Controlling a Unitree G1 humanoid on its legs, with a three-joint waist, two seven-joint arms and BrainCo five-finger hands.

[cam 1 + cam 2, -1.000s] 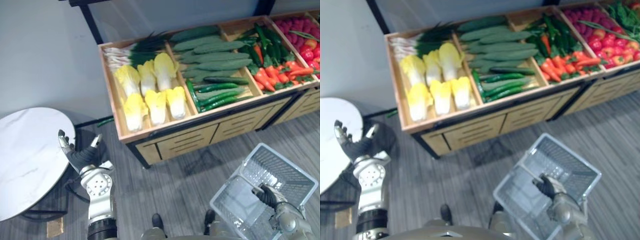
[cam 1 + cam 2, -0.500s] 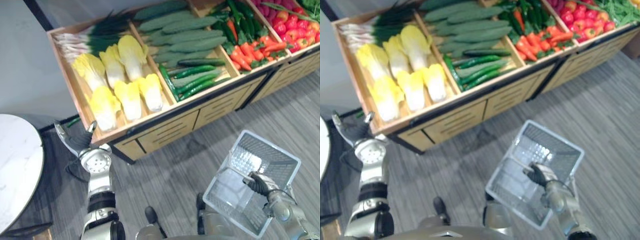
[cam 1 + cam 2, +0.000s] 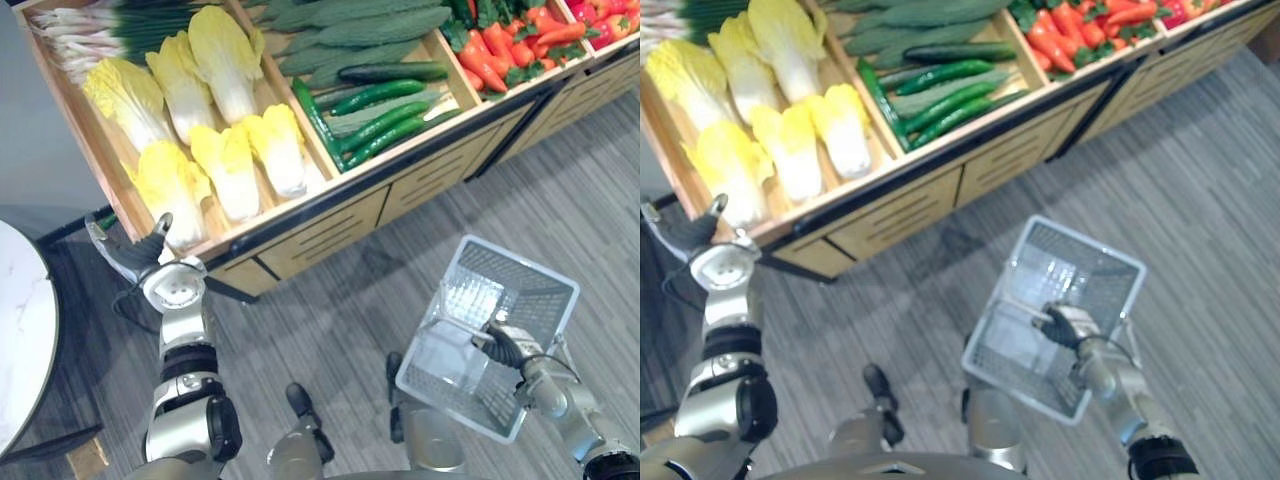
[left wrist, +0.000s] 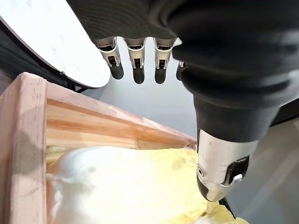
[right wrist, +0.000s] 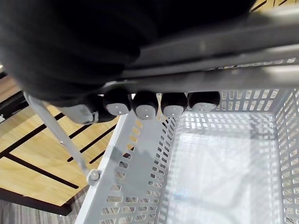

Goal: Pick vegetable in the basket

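While the right robot hand (image 3: 500, 345) clenched the basket (image 3: 545, 300) for loading, the left robot hand (image 3: 132, 258) hovered unclenched by the cabbage (image 3: 165, 185) at nine o'clock.

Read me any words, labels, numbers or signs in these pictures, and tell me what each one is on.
None: no word, label, number or sign can be read.
The wooden produce stand, the white basket held by the right hand and the round white table show no legible print.

a wooden stand (image 3: 320, 235) holds napa cabbages (image 3: 230, 170), spring onions (image 3: 100, 25), cucumbers (image 3: 370, 20) and carrots (image 3: 495, 45) in its compartments
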